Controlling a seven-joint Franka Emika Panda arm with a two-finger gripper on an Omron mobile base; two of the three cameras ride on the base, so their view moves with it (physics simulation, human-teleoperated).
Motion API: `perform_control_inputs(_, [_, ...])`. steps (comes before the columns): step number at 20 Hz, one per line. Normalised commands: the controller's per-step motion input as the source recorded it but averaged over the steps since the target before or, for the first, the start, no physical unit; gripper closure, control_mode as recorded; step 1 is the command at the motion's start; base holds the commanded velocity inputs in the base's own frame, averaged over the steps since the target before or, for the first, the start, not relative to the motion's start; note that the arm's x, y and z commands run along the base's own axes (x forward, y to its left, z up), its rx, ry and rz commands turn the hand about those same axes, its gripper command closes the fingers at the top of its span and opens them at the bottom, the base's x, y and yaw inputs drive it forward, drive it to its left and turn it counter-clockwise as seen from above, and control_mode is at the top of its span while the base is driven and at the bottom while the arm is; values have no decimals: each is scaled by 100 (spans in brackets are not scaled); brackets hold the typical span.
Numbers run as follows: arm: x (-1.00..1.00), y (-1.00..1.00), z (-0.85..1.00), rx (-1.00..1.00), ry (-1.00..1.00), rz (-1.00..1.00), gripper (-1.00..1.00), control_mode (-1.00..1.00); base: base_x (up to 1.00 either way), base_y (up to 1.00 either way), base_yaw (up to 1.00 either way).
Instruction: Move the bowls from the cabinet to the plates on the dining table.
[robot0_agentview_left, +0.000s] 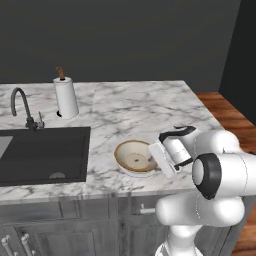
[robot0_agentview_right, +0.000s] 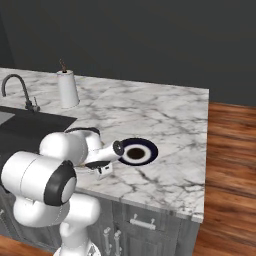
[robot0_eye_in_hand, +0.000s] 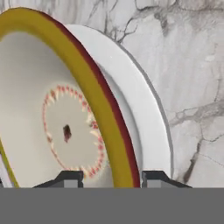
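Beige bowl (robot0_agentview_left: 134, 158) sits on the white plate (robot0_eye_in_hand: 148, 118) near the tabletop's (robot0_agentview_left: 140, 107) front edge, right of the sink (robot0_agentview_left: 42, 152). The hand (robot0_eye_in_hand: 111, 177) straddles the bowl's near rim, one finger inside, one outside, jaws parted with a gap showing either side of the rim, so it looks released. Blue plate (robot0_agentview_right: 137, 151) lies just beyond, toward the right edge. Straight back along the hand's axis looks the clean way out

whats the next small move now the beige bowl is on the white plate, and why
Probably lift the gripper straight up off the beige bowl: it already sits in the white plate, and the fingertips straddle its rim, apparently parted.
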Motion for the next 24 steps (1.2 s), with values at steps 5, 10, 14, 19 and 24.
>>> perform_control_inputs(5, [-9,-24,4,0,0,0,-100,-100,0,0,0])
perform_control_inputs(10, [-6,-12,30,0,0,0,-100,-100,0,0,0])
perform_control_inputs(14, [-2,-6,49,0,0,0,-100,-100,0,0,0])
perform_control_inputs(19, [-7,-4,56,0,0,-1,-100,-100,0,0,0])
perform_control_inputs(24, [-18,-6,58,-1,0,-1,-100,-100,0,0,0])
